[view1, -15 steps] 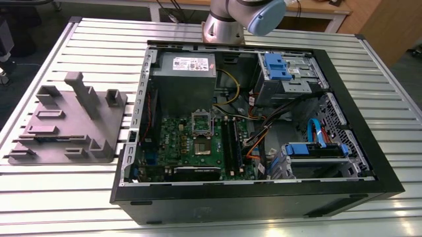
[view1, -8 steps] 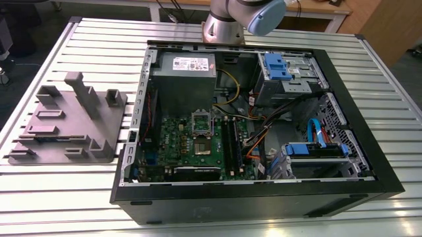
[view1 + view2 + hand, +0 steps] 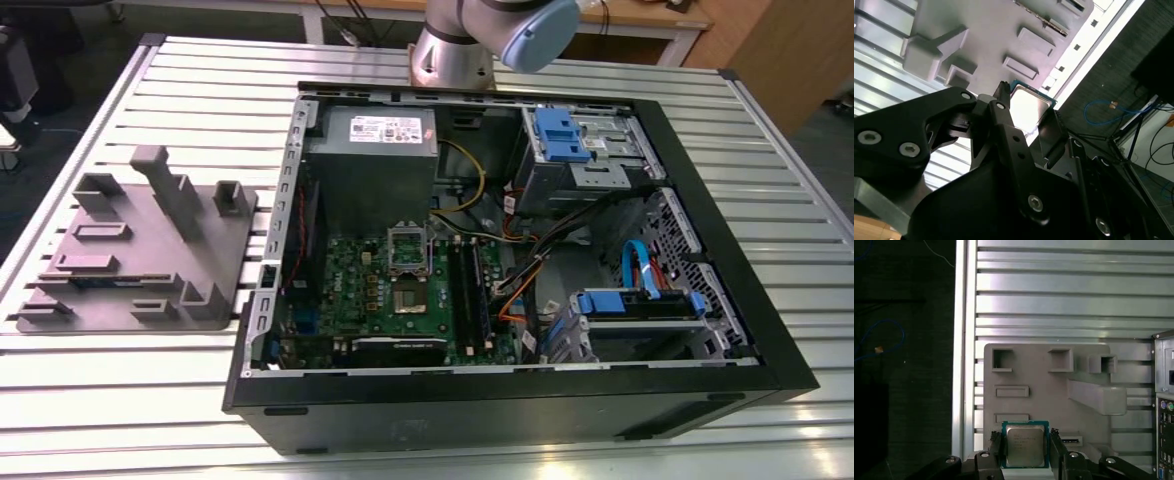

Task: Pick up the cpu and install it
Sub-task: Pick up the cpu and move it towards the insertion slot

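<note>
Looking first at the exterior view, we see a slotted metal counter (image 3: 120, 420) that carries an open black computer case (image 3: 534, 410). Inside the case lies a green board (image 3: 387, 300), and its silvery socket frame (image 3: 407, 248) sits near the middle of the board. A grey tray (image 3: 134, 250) with raised blocks lies on the counter just beside the case, on the exterior view's left. The base of the arm (image 3: 461, 45) stands behind the case, at the far edge of the counter.

In the second wrist view, the black end effector (image 3: 1026, 106) is closed on the cpu (image 3: 1030, 107). The chip has a pale metal top and a thin green edge, and it sits between the two fingers (image 3: 1002, 97). Beyond the chip we see the grey tray (image 3: 979, 30) on the counter (image 3: 879, 70), clearly apart from the chip. A blue cable (image 3: 1104, 106) lies on the dark floor next to the counter.

In the first wrist view, the end effector (image 3: 1025, 436) grips the cpu (image 3: 1025, 446) by two opposite sides, and one finger touches each side. The metal top of the chip faces the camera. The tray (image 3: 1049, 390) lies behind it on the counter (image 3: 1054, 300), and one edge of the computer case (image 3: 1165, 390) stands beside the tray.
</note>
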